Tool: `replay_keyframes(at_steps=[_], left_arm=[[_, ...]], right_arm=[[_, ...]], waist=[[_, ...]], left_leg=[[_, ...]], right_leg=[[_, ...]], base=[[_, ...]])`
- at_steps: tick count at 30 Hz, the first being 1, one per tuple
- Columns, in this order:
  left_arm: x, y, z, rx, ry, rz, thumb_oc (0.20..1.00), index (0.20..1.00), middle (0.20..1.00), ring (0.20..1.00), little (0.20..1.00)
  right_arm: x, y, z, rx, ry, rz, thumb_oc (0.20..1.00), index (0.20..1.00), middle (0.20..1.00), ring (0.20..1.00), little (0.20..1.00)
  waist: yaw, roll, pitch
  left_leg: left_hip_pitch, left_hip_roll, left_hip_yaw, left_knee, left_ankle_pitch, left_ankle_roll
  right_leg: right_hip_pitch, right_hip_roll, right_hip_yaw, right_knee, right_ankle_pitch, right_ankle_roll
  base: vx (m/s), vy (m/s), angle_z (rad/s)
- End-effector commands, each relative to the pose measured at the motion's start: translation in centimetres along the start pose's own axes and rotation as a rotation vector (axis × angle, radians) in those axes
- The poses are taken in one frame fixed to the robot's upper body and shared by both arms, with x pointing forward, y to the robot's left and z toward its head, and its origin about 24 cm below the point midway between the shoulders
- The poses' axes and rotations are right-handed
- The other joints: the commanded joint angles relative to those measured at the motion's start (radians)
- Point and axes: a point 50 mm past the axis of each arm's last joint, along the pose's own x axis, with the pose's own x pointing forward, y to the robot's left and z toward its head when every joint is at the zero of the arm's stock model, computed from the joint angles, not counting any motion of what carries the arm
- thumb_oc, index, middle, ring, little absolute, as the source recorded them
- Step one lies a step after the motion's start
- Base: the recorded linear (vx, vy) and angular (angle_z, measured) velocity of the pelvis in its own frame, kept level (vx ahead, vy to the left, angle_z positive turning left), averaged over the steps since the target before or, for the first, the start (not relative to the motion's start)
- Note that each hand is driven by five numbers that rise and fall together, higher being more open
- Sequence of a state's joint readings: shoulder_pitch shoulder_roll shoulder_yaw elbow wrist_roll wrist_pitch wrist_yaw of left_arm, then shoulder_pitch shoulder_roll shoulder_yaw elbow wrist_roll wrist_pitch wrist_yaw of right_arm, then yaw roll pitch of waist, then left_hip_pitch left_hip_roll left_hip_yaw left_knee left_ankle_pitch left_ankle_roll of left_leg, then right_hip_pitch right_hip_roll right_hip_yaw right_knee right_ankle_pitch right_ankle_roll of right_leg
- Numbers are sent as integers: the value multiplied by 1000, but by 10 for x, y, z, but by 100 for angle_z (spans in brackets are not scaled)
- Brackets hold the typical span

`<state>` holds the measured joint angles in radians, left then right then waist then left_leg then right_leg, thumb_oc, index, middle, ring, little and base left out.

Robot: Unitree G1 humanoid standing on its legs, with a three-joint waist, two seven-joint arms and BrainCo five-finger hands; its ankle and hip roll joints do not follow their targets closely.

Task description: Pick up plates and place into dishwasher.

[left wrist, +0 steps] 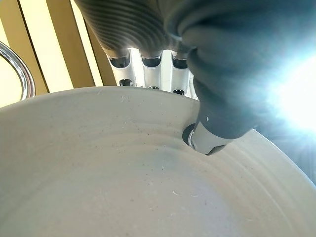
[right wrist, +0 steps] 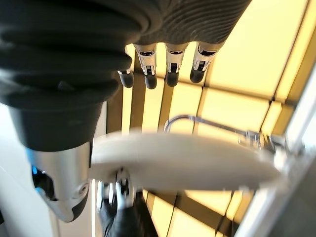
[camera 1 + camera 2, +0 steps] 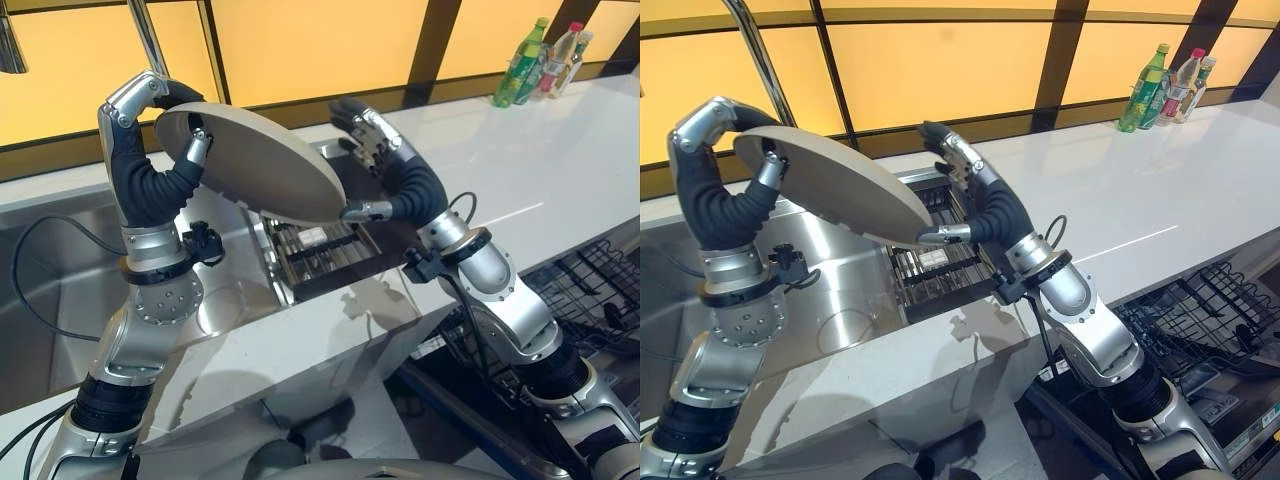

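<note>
A large round beige plate [image 3: 260, 165] is held tilted in the air above the sink. My left hand [image 3: 132, 108] is shut on its upper left rim: the thumb [image 1: 210, 140] presses on the plate's face [image 1: 123, 187] and the fingers curl behind the edge. My right hand [image 3: 388, 165] is at the plate's lower right edge. Its fingers [image 2: 170, 74] are straight and stand apart from the rim [image 2: 187, 165], while its thumb [image 3: 362, 211] reaches to that edge.
Under the plate a dark drain tray [image 3: 320, 250] sits beside the steel sink basin [image 3: 60, 270]. A tap [image 3: 145, 35] rises behind. The white counter [image 3: 520, 170] carries bottles [image 3: 540, 60] at the far right. The dishwasher's black wire rack [image 3: 590, 290] is at the lower right.
</note>
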<state>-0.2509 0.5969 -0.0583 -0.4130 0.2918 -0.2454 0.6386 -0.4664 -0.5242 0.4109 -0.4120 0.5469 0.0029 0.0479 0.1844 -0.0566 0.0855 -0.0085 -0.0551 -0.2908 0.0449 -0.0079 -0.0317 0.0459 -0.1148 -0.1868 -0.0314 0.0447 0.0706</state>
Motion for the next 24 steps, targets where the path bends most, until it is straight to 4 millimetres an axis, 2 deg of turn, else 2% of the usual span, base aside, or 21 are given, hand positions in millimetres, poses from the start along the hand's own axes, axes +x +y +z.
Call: replay_keyframes(at_steps=[1,10,14,19,23,24], left_arm=[[6,3,2,-3,-56,9,200,200,200,200,200],[4,5,0,4,-43,2,200,200,200,200,200],[2,-3,0,-48,7,-16,200,200,200,200,200],[-6,-13,-1,-121,80,-66,200,200,200,200,200],[-7,-20,-3,-223,154,-124,200,200,200,200,200],[-9,-22,-4,-253,179,-140,200,200,200,200,200]], right_arm=[[2,10,13,87,-83,47,1000,1000,1000,1000,1000],[0,18,0,138,-15,55,1000,1000,1000,1000,1000],[4,16,-6,-33,19,-72,1000,1000,1000,1000,1000],[13,17,-10,-125,89,-82,1000,1000,1000,1000,1000],[17,17,-7,-199,96,-93,1000,1000,1000,1000,1000],[18,16,-6,-205,99,-97,959,959,959,959,959]], waist=[[27,-8,-57],[25,-11,-51],[22,-5,-49],[29,1,-41],[33,1,-32],[37,1,-30]], left_leg=[[59,-32,-25,-115,48,59],[63,-18,-11,-108,46,53],[59,-14,-3,-104,53,51],[58,-12,-2,-99,50,47],[59,-14,-7,-99,51,49],[59,-16,-12,-99,53,49]], right_leg=[[8,-29,21,134,-38,51],[17,-22,25,127,-48,42],[23,-19,27,111,-44,35],[28,-17,30,105,-48,31],[25,-16,26,116,-48,30],[26,-17,23,119,-47,30]], base=[[25,-24,3],[4,-15,-1],[-11,-7,-6],[0,-1,-1],[0,0,0],[0,0,0]])
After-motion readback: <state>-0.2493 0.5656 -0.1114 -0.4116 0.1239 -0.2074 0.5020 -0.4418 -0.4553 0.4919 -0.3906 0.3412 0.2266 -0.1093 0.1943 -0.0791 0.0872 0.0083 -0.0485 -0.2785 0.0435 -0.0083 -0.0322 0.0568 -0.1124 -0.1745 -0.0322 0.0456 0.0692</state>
